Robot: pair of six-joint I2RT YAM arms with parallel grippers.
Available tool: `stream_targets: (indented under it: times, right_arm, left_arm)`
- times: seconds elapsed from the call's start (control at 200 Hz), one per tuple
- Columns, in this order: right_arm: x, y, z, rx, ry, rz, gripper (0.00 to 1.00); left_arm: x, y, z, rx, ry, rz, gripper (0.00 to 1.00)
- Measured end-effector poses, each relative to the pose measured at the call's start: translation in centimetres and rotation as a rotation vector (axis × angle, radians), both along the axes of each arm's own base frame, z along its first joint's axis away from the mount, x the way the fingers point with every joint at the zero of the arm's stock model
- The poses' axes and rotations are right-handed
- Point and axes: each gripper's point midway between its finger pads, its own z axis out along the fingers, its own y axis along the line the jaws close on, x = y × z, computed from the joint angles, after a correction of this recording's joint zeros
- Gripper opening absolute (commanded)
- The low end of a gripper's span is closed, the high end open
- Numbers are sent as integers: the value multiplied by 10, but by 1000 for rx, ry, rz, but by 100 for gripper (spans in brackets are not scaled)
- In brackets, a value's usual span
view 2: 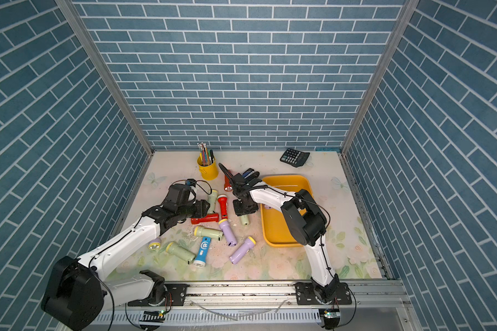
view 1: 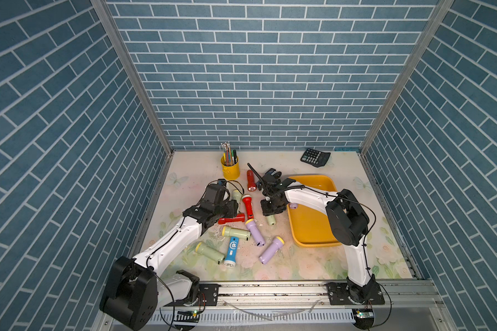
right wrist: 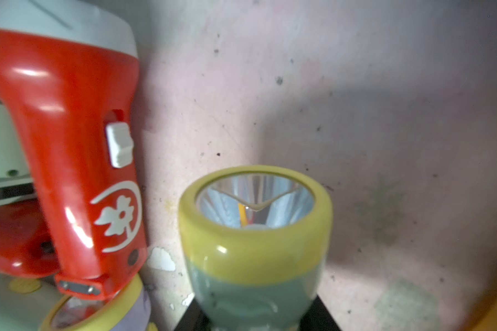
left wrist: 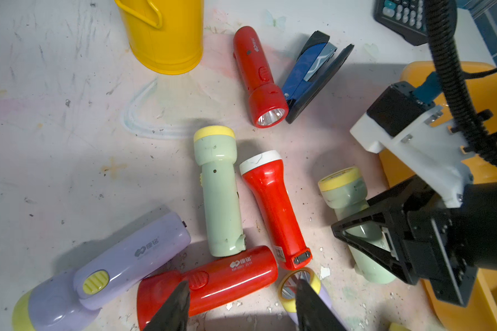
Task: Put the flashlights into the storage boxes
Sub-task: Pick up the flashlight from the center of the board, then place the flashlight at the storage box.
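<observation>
The table, with a pale flower print, carries everything. The left arm reaches in from the near left corner. The right arm bends over the yellow tray, which lies on the right half of the table. Only a lilac flashlight end shows at the tray's left wall, under the right arm; I cannot tell if it lies fully inside.

The right gripper is low at the table, just left of the tray. Its jaws are closed on the body of a pale green flashlight, whose yellow-ringed head points toward the back of the table.

The left gripper hangs over the middle of the pile with its jaws about half open and holds nothing. One fingertip stands over a red logo flashlight, the other beside the head of a lilac flashlight. I cannot tell if the tips touch them.

The other flashlights lie loose on the table between the arms, outside the tray: a blue flashlight, three pale green ones, a second lilac one and a red flashlight with a white ring.

Farther back stand the yellow pen cup and the calculator. A blue-and-black stapler touches the head of one more red flashlight.
</observation>
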Motion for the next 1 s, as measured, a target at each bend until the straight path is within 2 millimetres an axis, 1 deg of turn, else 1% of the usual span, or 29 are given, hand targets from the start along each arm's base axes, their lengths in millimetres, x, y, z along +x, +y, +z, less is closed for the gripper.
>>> stream_targets:
  times: [0.135, 0.315, 0.385, 0.495, 0.62, 0.74, 0.815, 0.91, 1.0]
  right_arm:
    - [6, -4, 22, 94, -33, -35, 37]
    - [12, -11, 50, 204, -78, -71, 37]
    - [15, -16, 61, 239, -87, -90, 37]
    - [21, -26, 75, 287, -101, -124, 37]
    - [33, -51, 91, 323, -122, -179, 37]
    - [48, -85, 108, 348, -143, -254, 37]
    - [56, -107, 115, 348, -157, -295, 37]
    - [62, -132, 114, 346, -144, -333, 37]
    - [64, -151, 104, 345, -102, -359, 37]
  left_arm:
    - [2, -8, 12, -39, -41, -35, 58]
    - [6, -21, 22, -76, -85, -79, 58]
    - [8, -28, 21, -86, -93, -99, 58]
    - [6, -45, 13, -91, -75, -148, 58]
    - [8, -71, 8, -96, -55, -210, 58]
    - [15, -99, 10, -110, -55, -269, 58]
    - [19, -118, 14, -126, -64, -303, 58]
    - [22, -138, 13, -151, -68, -340, 58]
    - [23, -149, 7, -166, -55, -358, 58]
